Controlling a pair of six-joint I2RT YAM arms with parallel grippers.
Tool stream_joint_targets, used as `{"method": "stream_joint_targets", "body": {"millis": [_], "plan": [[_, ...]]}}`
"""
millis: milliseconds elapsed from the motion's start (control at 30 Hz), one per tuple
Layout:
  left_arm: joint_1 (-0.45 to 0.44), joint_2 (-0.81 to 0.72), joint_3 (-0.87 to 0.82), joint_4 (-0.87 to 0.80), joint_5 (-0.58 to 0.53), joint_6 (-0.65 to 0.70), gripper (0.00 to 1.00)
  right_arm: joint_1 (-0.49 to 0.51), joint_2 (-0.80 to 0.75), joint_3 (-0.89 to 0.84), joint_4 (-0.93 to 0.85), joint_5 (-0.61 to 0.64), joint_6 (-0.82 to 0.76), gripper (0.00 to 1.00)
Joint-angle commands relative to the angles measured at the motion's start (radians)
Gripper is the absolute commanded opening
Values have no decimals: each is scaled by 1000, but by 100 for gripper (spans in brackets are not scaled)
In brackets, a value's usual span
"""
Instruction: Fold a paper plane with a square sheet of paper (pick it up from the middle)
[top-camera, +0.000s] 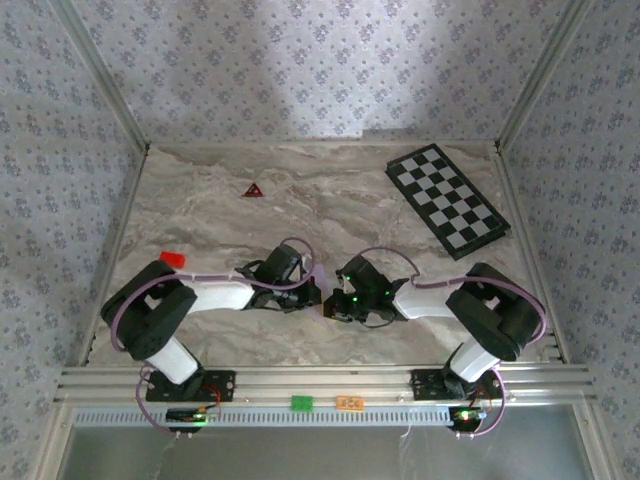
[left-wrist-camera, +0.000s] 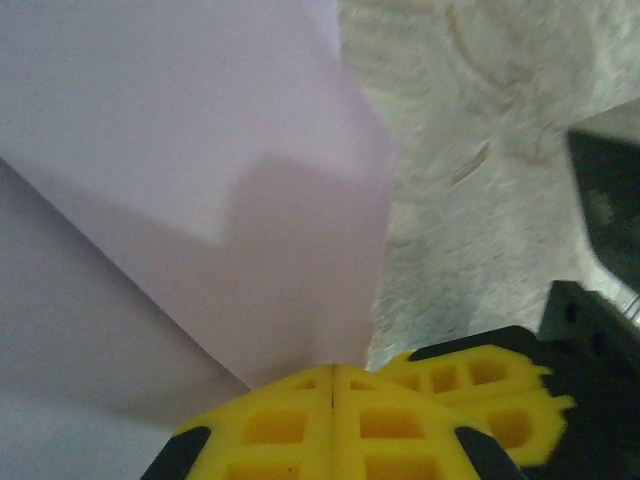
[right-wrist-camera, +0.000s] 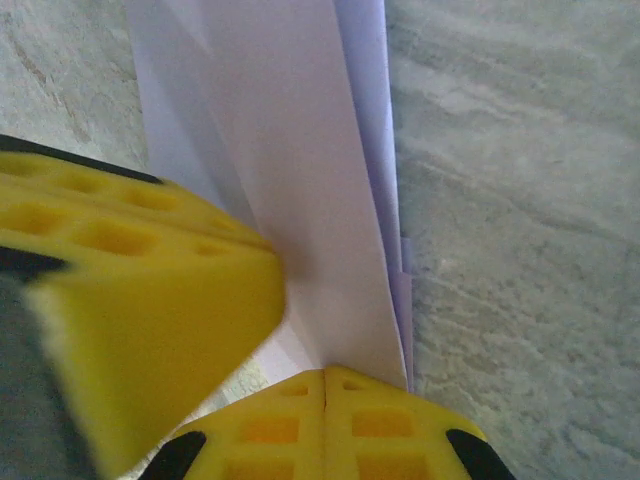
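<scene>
The square sheet of paper (left-wrist-camera: 200, 180) is pale lilac and folded into several overlapping layers with sharp creases. In the right wrist view the paper (right-wrist-camera: 300, 180) is a narrow folded strip running away from the fingers. My left gripper (left-wrist-camera: 332, 372) is shut, and the paper's edge comes straight out of its closed yellow fingertips. My right gripper (right-wrist-camera: 325, 374) is likewise shut on the strip's near end. Both grippers meet tip to tip at the table's front middle, left gripper (top-camera: 312, 298) and right gripper (top-camera: 340, 302), with the paper mostly hidden between them there.
A black-and-white checkered board (top-camera: 447, 200) lies at the back right. A small dark red triangle (top-camera: 253, 190) sits at the back left. A small red object (top-camera: 173, 258) lies by the left arm. Patterned walls enclose the marble table (top-camera: 330, 215) on three sides.
</scene>
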Motion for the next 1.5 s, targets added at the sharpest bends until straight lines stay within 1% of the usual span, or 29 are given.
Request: {"method": "stream_joint_targets", "body": {"millis": [0, 67, 133, 233, 333, 500, 633, 867, 933, 1067, 1233, 1467], "plan": [[-6, 45, -11, 73, 36, 1, 0, 14, 42, -49, -139, 45, 8, 0], [-6, 57, -12, 52, 4, 0, 0, 15, 44, -54, -137, 47, 8, 0], [-3, 63, -2, -31, -55, 18, 0, 16, 49, -54, -135, 45, 8, 0], [19, 62, -27, -38, -84, 24, 0, 17, 56, -54, -134, 45, 7, 0], [59, 67, -39, -27, -81, 37, 0, 18, 63, -54, -134, 46, 4, 0], [128, 71, -38, 8, -40, 63, 0, 20, 68, -54, -134, 46, 0, 0], [169, 84, -8, 2, -11, 84, 0, 21, 74, -54, -137, 46, -2, 0], [250, 98, 38, -40, -5, 104, 0, 25, 77, -54, -139, 41, -9, 0], [278, 105, 52, -40, 13, 105, 0, 25, 76, -55, -139, 39, -10, 0], [313, 109, 90, -61, 34, 111, 0, 27, 74, -54, -142, 38, -12, 0], [348, 132, 138, -137, 11, 138, 0, 28, 70, -56, -145, 38, -13, 0], [392, 117, 147, -144, 21, 153, 0, 23, 59, -54, -159, 33, -25, 0]]}}
